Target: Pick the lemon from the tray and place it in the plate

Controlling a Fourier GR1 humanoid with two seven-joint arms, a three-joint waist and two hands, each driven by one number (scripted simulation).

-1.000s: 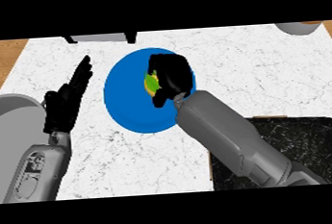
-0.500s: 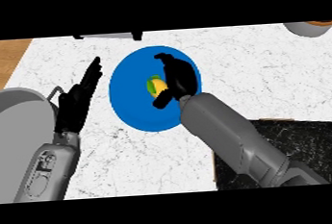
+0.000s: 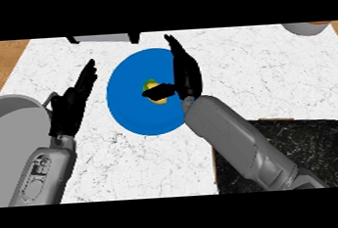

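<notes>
Near the counter's [image 3: 271, 70] middle, one yellow lemon [image 3: 154, 98] lay on the one blue plate [image 3: 139, 116].
The right hand [image 3: 186, 73] hung over the plate's right side, fingers straight, holding nothing, its thumb partly covering the lemon. The left hand [image 3: 73, 104] rested open beside the plate's left edge. One dark tray [image 3: 304, 147] sat at the counter's near right corner.
</notes>
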